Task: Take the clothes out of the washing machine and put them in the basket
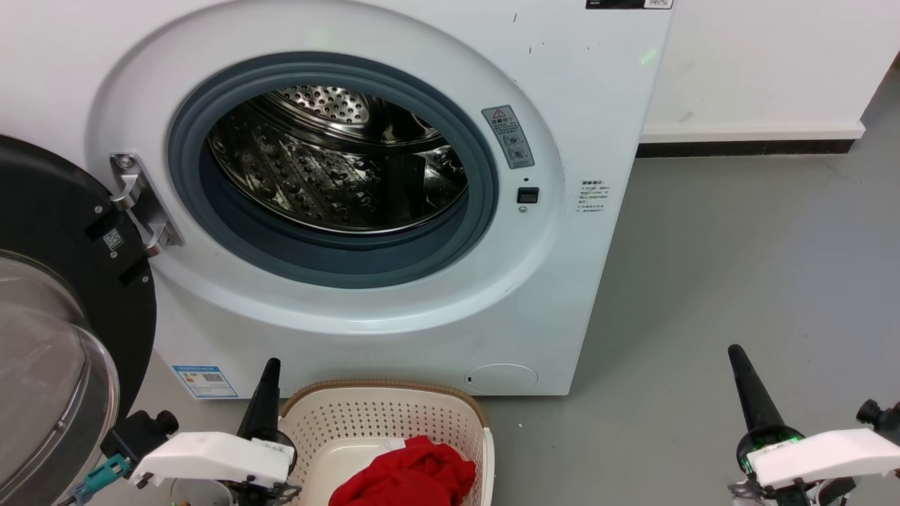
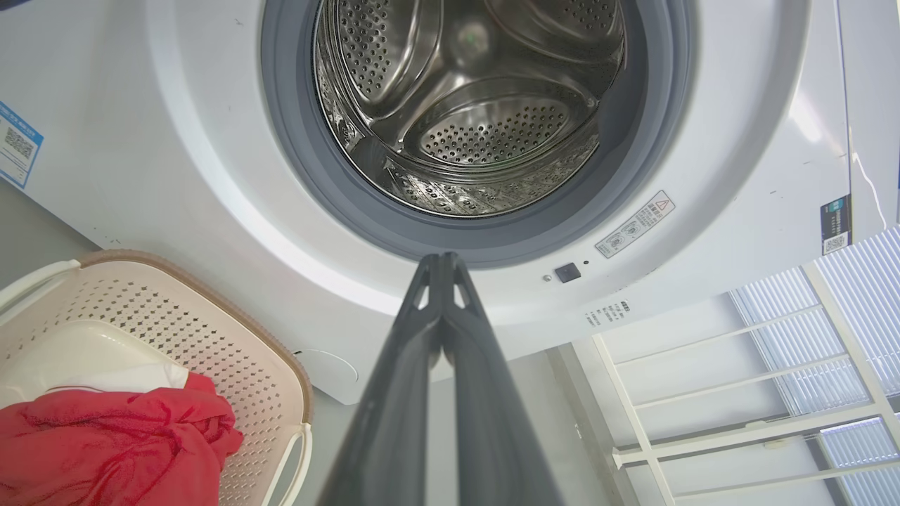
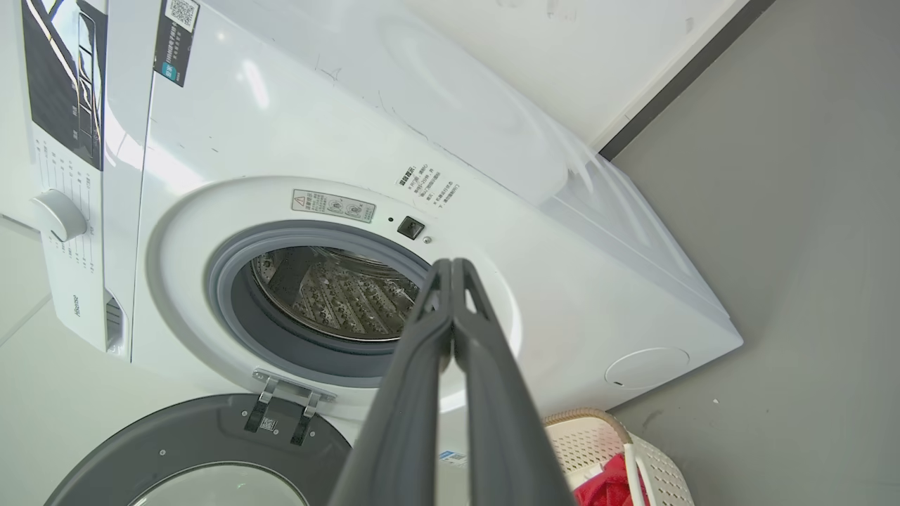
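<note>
At the near edge of the grey floor [image 1: 738, 267], the left gripper [image 1: 270, 369] rises beside the basket's left rim, its white wrist housing lying low and level. Its two dark fingers are pressed together tip to tip with nothing between them; the left wrist view has the left gripper [image 2: 443, 261] aimed at the lower lip of the washing machine's grey rubber ring [image 2: 492, 239]. The right gripper [image 1: 735, 353] stands well apart on the bare floor to the machine's right, slanting up and slightly leftward. It too is closed on itself and empty, and in its own wrist view the right gripper [image 3: 450, 266] points at the right edge of the round opening.

The clothes [image 1: 408, 474] lie in the basket [image 1: 380, 422], a heap of bright red fabric toward its near right side, with something pale just beside it at the left. The basket stands on the floor just before the foot of the washing machine [image 1: 598, 105], below the opening. The black-framed glass door [image 1: 56, 316] hangs wide open on its hinge at the left. The perforated steel drum [image 1: 337, 169] shows bare metal. A white wall [image 1: 759, 63] with a dark skirting strip [image 1: 745, 147] meets the floor's far edge, right of the machine.
</note>
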Robot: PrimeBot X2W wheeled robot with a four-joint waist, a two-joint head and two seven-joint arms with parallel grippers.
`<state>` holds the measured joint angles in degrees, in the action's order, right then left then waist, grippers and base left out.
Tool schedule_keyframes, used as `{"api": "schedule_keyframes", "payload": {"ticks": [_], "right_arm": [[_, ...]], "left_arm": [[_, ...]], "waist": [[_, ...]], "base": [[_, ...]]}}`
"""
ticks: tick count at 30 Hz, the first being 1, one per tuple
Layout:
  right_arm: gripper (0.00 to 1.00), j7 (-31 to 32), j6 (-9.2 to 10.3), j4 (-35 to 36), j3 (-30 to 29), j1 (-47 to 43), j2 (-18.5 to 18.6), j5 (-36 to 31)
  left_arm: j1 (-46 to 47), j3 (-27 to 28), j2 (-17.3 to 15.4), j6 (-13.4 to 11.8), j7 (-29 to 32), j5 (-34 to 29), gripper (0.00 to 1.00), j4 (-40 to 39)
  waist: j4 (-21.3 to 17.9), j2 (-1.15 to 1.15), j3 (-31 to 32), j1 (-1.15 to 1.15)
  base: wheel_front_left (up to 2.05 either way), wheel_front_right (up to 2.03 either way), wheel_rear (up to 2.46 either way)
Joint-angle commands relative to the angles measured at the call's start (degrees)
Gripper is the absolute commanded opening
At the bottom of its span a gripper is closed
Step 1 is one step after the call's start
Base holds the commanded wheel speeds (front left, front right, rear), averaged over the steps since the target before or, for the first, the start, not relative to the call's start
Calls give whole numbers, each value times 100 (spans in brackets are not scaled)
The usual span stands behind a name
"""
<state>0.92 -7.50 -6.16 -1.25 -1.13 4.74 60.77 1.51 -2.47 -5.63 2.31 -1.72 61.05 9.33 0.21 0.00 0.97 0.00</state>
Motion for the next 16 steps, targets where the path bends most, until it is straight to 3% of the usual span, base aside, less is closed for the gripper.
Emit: {"api": "schedule_keyframes", "payload": {"ticks": [1,16], "right_arm": [[0,12,0,-9,-23,160,30,168],[0,105,0,-225,-88,328,27,1085]], "left_arm": [[138,49,-12,41,23,160,0,-23],[239,224,16,185,194,1063,0,112]], "waist": [[0,0,-2,0],[-5,0,-28,0]], "base": [[0,0,0],[0,0,0]]}}
